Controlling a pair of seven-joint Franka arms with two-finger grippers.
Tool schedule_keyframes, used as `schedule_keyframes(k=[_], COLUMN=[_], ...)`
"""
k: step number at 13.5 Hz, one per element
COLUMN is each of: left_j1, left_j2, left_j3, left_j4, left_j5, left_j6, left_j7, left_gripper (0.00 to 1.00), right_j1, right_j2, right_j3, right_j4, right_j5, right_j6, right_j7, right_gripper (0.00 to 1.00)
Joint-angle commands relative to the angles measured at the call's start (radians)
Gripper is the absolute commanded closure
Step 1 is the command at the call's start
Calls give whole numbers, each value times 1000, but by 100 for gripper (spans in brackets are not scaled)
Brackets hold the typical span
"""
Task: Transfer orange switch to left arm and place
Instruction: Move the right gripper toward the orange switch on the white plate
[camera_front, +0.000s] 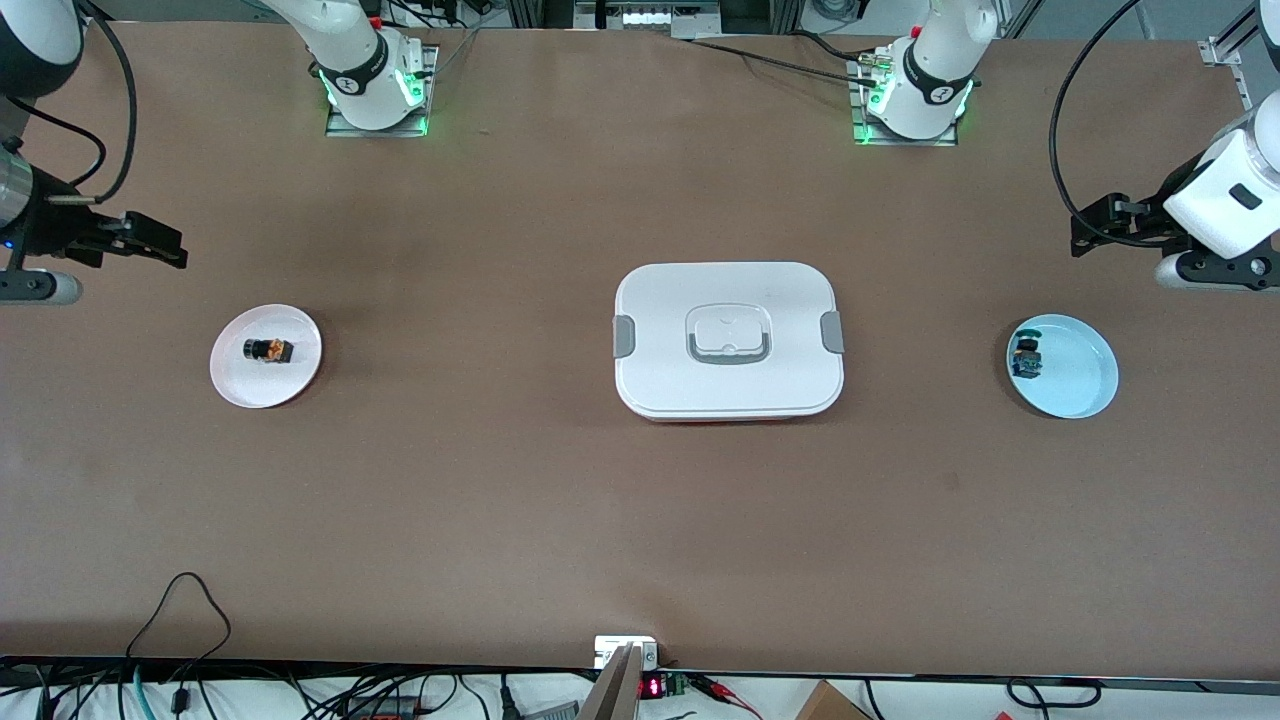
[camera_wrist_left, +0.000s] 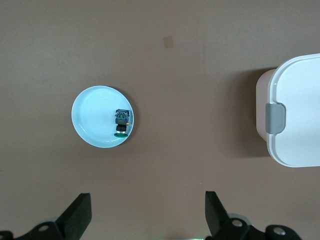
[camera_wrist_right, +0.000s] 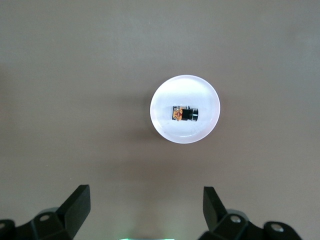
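Front view: two large white robot arms with dark grey joints, both raised, the left still and the right moving, at the ends of the brown surface (camera_front: 500, 500). Right claw (camera_front: 150, 240) up over the surface near the white round plate (camera_front: 240, 385); left claw (camera_front: 1100, 225) up over the surface near the light blue round plate (camera_front: 1080, 385). On the white plate, one tiny orange switch (camera_front: 268, 350) with black knob, lying on its side. On the blue plate, one small blue-and-black component (camera_front: 1025, 358). Between both plates, in the middle, one large flat white lidded box (camera_front: 728, 340) with two grey side clips and a reddish base. No readable writing on these things.

Left wrist view: black fingers (camera_wrist_left: 77, 217) spread wide, holding nothing; blue plate, blue-and-black component and one box end seen below.

Right wrist view: black fingers (camera_wrist_right: 75, 210) spread wide too, empty; white plate with orange switch below, well apart from the fingers.
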Motion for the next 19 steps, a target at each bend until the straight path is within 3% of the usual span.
schedule_keyframes(k=[1,11,19], left_j1=[1,1,1], left_j2=[12,12,12], left_j3=[-2,-5,-5], left_j4=[28,28,28], left_j5=[8,8,8], left_j6=[-13,-13,-13], left_j7=[-11,-13,-13], left_gripper=[0,0,0], right_j1=[-18,-39,-130], right_j2=[25,158,180], right_j3=[5,5,5], right_j4=[16,10,-275], right_j5=[-7,-10,-13], right_j6=[-13,108,479], right_j7=[10,-1,-36], right_gripper=[0,0,0])
